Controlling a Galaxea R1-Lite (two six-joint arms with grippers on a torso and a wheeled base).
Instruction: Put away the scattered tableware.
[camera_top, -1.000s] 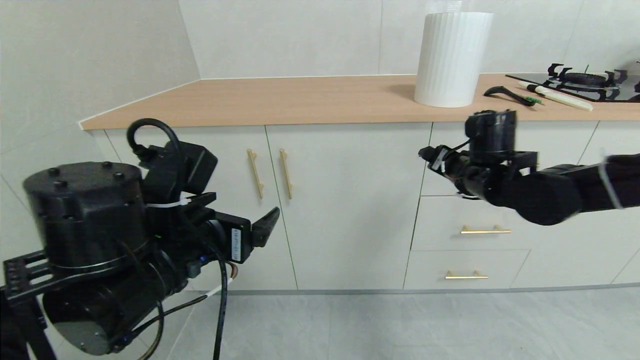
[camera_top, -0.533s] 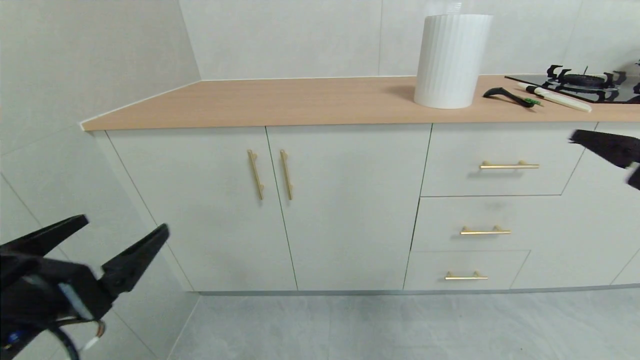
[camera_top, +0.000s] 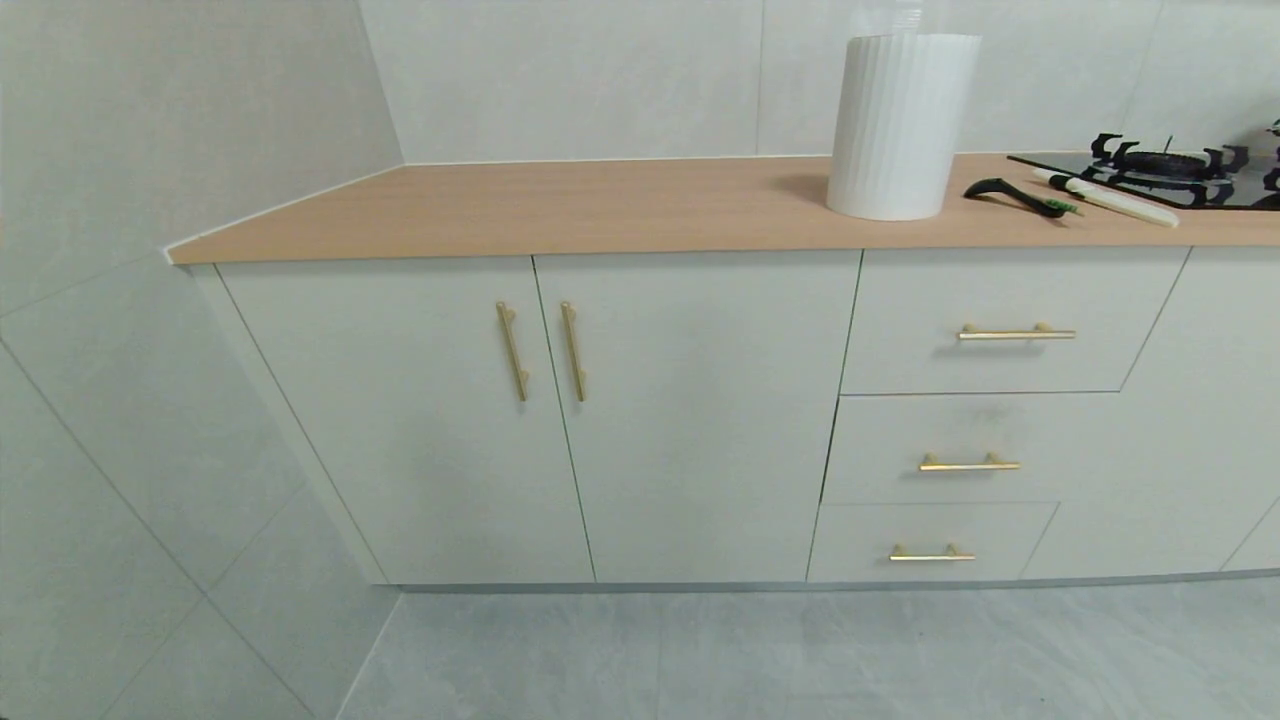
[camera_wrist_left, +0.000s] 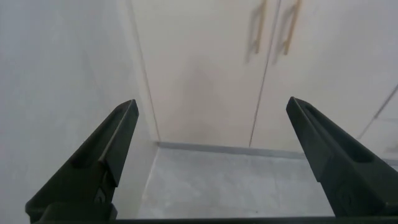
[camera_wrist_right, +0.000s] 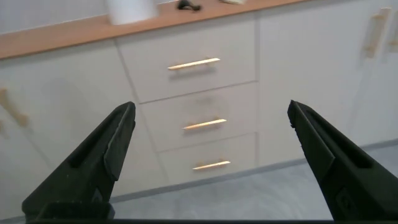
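Observation:
On the wooden countertop (camera_top: 560, 205) lie a black-handled utensil (camera_top: 1010, 192) and a white knife with a dark handle (camera_top: 1105, 195), just right of a tall white ribbed container (camera_top: 903, 125). My left gripper (camera_wrist_left: 211, 106) is open and holds nothing; it is drawn back from the double cabinet doors (camera_wrist_left: 261, 74), well above the floor on the left side. My right gripper (camera_wrist_right: 210, 109) is also open and holds nothing, facing the stack of drawers (camera_wrist_right: 193, 63) from a distance. The container (camera_wrist_right: 130, 9) and the black utensil (camera_wrist_right: 186, 5) sit on the counter above the drawers.
A black gas hob (camera_top: 1165, 165) sits at the counter's far right. Below are two doors with gold handles (camera_top: 543, 350) and three drawers with gold pulls (camera_top: 1016, 332). A tiled wall closes the left side; grey floor (camera_top: 800, 650) lies in front.
Both arms have left the head view: the left one drew off to the left, the right one drew off to the right. The things on the counter have stayed put.

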